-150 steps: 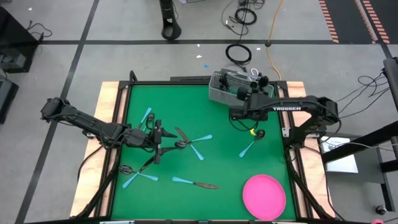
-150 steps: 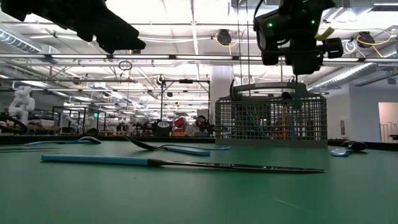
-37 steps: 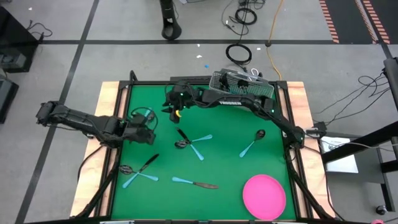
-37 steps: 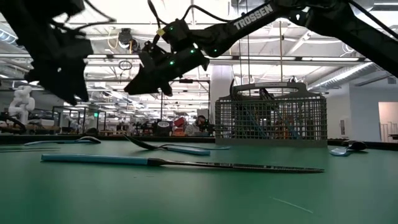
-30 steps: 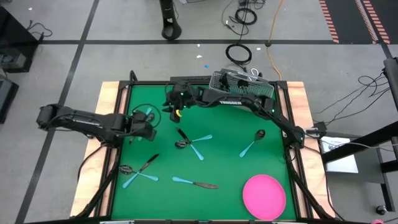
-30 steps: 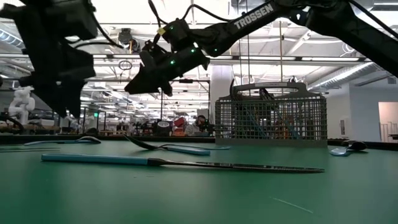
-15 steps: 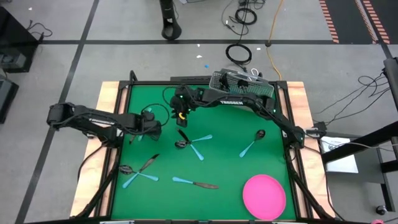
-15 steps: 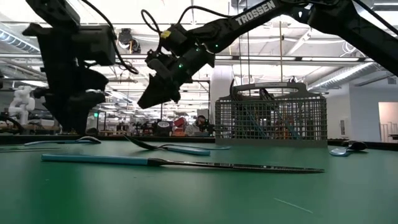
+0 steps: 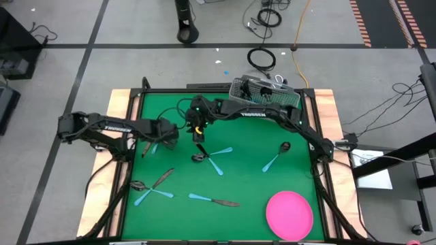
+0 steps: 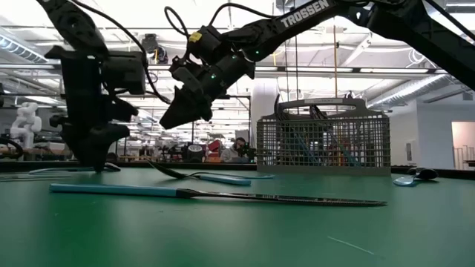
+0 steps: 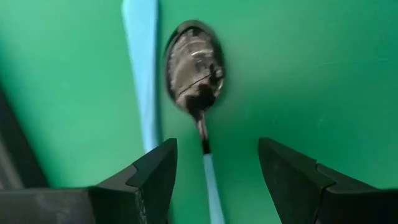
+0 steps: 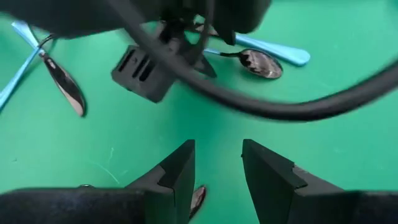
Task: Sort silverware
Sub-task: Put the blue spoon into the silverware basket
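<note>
Overhead, you have both arms crowded over the far left part of the green-topped table (image 9: 293,170). The left gripper (image 9: 165,132) sits above a blue-handled spoon and knife there, and the right gripper (image 9: 199,131) hangs just beside it, above the crossed blue-handled pieces (image 9: 211,155) in the middle. More silverware lies scattered: a pair near the left edge (image 9: 150,187), a knife (image 9: 214,200) toward the front, a spoon (image 9: 276,156) on the right. The grey wire-mesh caddy (image 9: 262,92) stands at the far edge, the round pink plate (image 9: 289,214) at the near right corner.

From table height, the left gripper reaches almost to the surface; the right one stays raised.

Through the left wrist camera, your jaws stand spread either side of a dark-bowled spoon (image 11: 194,68), with a second blue handle (image 11: 142,68) just beside it. Closing now could pinch both handles.

Through the right wrist camera, those jaws are apart and empty, and a cable of the left arm (image 12: 249,93) crosses close ahead; advancing could snag it.
</note>
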